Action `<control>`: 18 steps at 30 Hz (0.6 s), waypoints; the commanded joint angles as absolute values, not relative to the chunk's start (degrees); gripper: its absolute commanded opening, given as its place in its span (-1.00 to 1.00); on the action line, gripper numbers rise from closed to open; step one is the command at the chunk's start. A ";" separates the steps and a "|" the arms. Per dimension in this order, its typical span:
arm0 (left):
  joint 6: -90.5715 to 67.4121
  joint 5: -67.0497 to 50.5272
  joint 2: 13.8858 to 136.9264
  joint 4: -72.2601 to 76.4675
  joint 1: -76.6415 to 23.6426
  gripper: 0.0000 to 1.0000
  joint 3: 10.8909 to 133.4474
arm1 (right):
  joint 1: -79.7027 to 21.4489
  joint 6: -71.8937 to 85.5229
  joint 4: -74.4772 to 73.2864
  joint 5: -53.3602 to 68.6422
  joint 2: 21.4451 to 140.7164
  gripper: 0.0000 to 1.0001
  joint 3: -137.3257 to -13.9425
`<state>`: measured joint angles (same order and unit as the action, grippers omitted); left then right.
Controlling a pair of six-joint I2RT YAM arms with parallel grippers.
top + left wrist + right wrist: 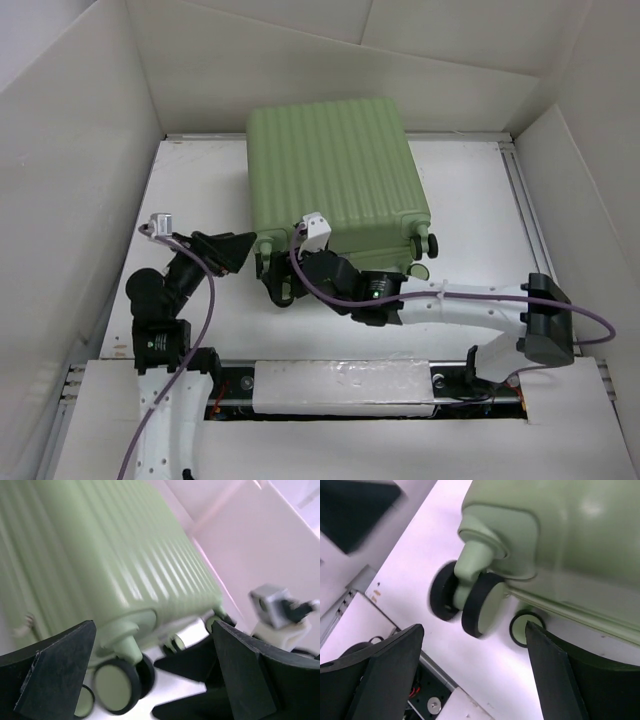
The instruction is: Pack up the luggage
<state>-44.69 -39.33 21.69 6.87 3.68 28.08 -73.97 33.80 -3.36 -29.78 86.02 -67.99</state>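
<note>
White panels wall in a white tabletop (470, 200), and on it, toward the far side and a little left of centre, we see the luggage (335, 165) lying flat and closed, ribbed shell upward, its wheeled end facing the arms. At the near left corner a twin caster (480, 605) with black tyres and green hubs juts out above the tabletop, and both arms converge on that corner. The right claw (474, 627) is spread wide and holds nothing. From its wrist view the caster sits ahead of the gap, apart from both fingers (390, 665). The right arm reaches low from its base at the right, stretched leftward along the luggage's near edge, wrist bent toward the corner. The left claw (153, 630) also gapes wide and grips nothing, looking at the same corner from the left, with the right claw's dark fingers just beyond the wheels in its view. We cannot tell whether either claw touches the shell. The left arm is folded, elbow out to the left, forearm angled right. A purple cable (215, 330) trails from each wrist.
</note>
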 commanded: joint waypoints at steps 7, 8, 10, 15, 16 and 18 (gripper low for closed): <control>-34.98 -19.86 14.94 -9.76 3.52 1.00 34.02 | -74.36 35.51 2.02 -25.49 90.78 0.97 -71.28; -34.98 -20.56 14.42 -9.76 3.52 0.89 32.88 | -74.36 36.20 2.02 -26.27 91.31 0.97 -71.98; -34.98 -21.09 14.41 -9.15 3.52 0.75 31.57 | -74.36 36.21 2.02 -26.98 92.28 1.00 -73.55; -36.12 -22.50 11.26 -9.66 3.52 0.34 29.62 | -72.08 36.21 2.02 -25.67 97.54 1.00 -78.13; -36.73 -22.50 11.25 -9.67 3.52 0.34 29.62 | -71.55 36.21 2.02 -25.66 98.17 0.96 -78.66; -36.74 -23.99 10.72 -9.67 3.52 0.32 29.09 | -70.75 37.35 2.54 -25.05 98.87 0.92 -79.37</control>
<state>-36.67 -22.52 11.88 -11.22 3.70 29.47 -72.23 35.92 -0.75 -25.56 98.28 -76.49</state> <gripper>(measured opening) 0.663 0.967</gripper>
